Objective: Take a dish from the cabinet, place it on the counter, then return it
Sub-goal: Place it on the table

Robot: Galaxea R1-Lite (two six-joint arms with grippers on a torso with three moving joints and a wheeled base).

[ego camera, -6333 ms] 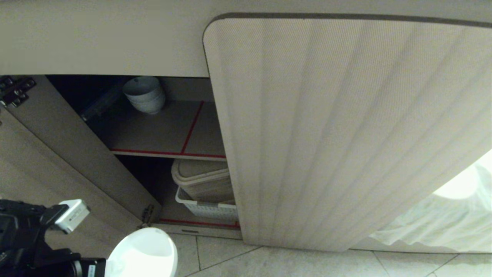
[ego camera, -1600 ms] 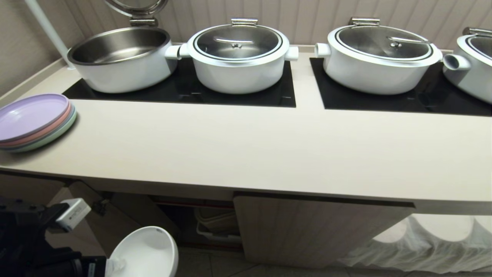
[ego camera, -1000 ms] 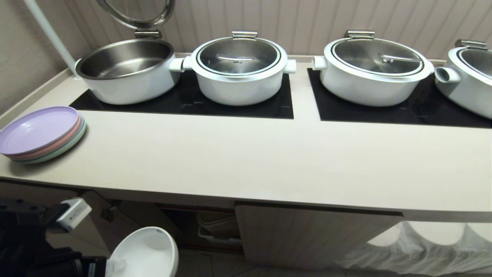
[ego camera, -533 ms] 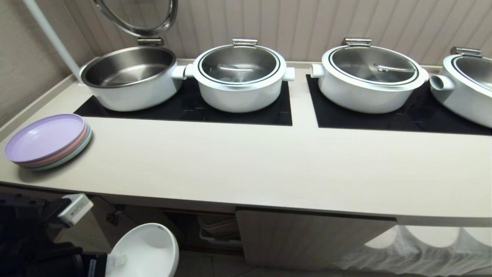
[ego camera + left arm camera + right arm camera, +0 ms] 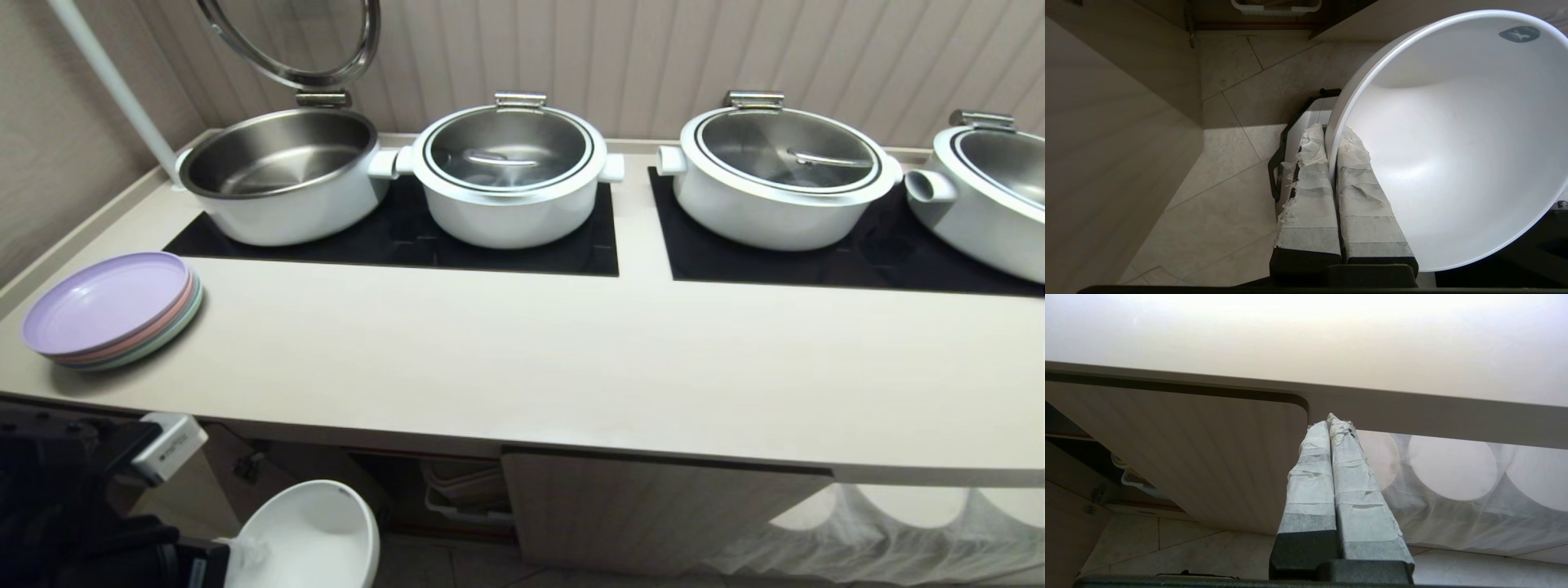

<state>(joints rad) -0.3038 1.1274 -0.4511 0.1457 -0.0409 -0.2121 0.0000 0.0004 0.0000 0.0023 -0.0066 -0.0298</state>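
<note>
My left gripper (image 5: 237, 555) is low at the bottom left of the head view, below the counter's front edge. It is shut on the rim of the dish (image 5: 314, 535), a plain white bowl. In the left wrist view the taped fingers (image 5: 1310, 171) pinch the dish (image 5: 1453, 143) wall, one inside and one outside, above the tiled floor. The counter (image 5: 531, 359) stretches pale beige across the head view. Under it the cabinet (image 5: 653, 506) shows one shut fluted door and a dark open bay to its left. My right gripper (image 5: 1330, 421) hangs shut and empty before the cabinet door (image 5: 1208, 457).
Several white steel-lidded pots (image 5: 510, 175) stand on black inset panels (image 5: 392, 241) at the counter's back; the leftmost pot (image 5: 282, 175) has its lid raised. A stack of coloured plates (image 5: 110, 310) sits at the counter's left end. A white basket (image 5: 461, 502) shows inside the open bay.
The whole head view has shifted downward as the camera rose, showing more of the wall behind the pots. The left gripper still grips the dish at the same spot in the picture.
</note>
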